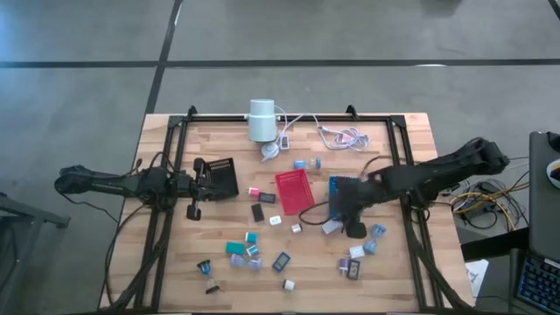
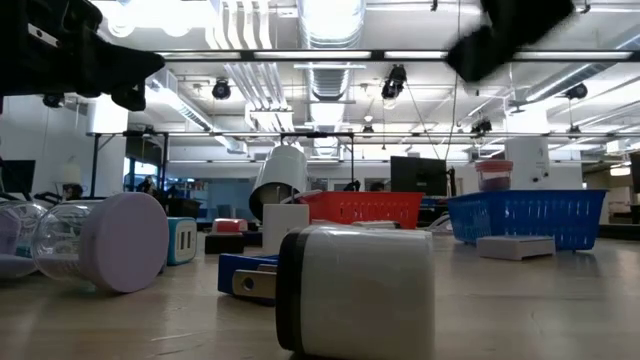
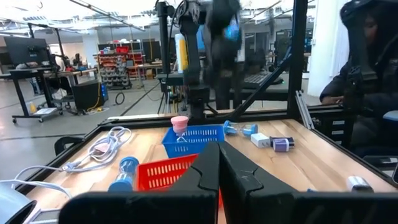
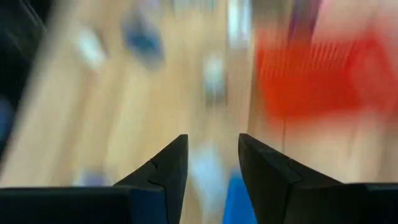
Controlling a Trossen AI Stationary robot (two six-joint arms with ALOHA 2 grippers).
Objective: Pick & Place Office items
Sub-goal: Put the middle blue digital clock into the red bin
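Right gripper hangs above the blue tray, fingers parted with nothing between them, the view past them a blur. Left gripper sits clenched and empty well left of that tray, next to the black tray. The office items lie scattered on the table, mostly nearer than the blue tray; the red tray sits just left of it.

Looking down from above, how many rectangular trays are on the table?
3: black tray beside the left gripper, red tray mid-table, blue tray partly under the right arm.
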